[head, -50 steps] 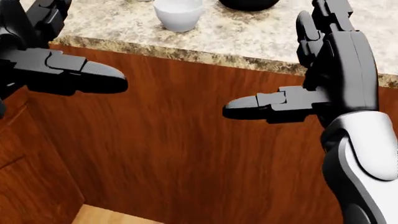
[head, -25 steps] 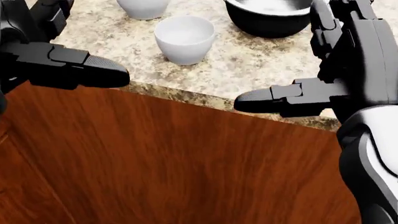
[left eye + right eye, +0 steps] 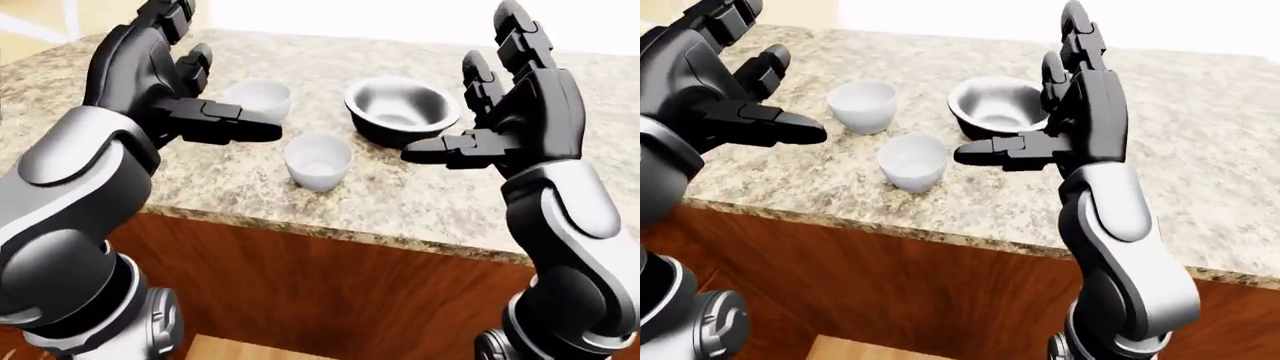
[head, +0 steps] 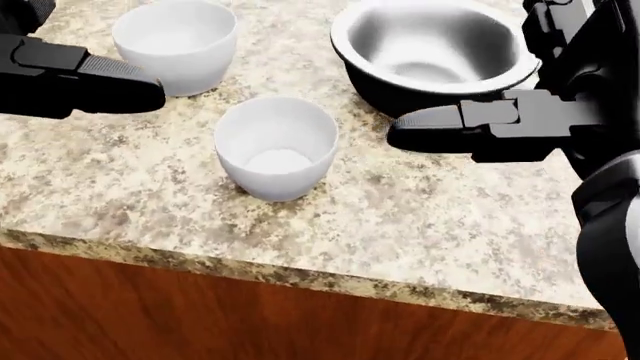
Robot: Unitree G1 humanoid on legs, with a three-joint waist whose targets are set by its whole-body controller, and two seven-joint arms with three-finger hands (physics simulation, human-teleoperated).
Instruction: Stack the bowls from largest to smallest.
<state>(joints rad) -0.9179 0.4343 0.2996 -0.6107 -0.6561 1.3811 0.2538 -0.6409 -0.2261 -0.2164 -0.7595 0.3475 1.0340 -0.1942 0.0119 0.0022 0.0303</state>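
Handling: I judge the large black bowl with silver interior (image 4: 432,56) rigid and heaviest; I grip it by the rim.
Appearance: two small white round bowls, one (image 4: 277,147) nearer the speckled granite counter (image 4: 430,225) edge, one (image 4: 177,45) beyond it.
Location: all left of the black bowl.
Hands: my left hand (image 3: 175,90) and right hand (image 3: 510,112) are spread, empty.

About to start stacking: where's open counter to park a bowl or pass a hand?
Bare granite counter runs wide at the right-eye view's right, past the right hand, and along the near edge below the small white bowl. It is crowded where that bowl, the other white bowl and the black bowl cluster.
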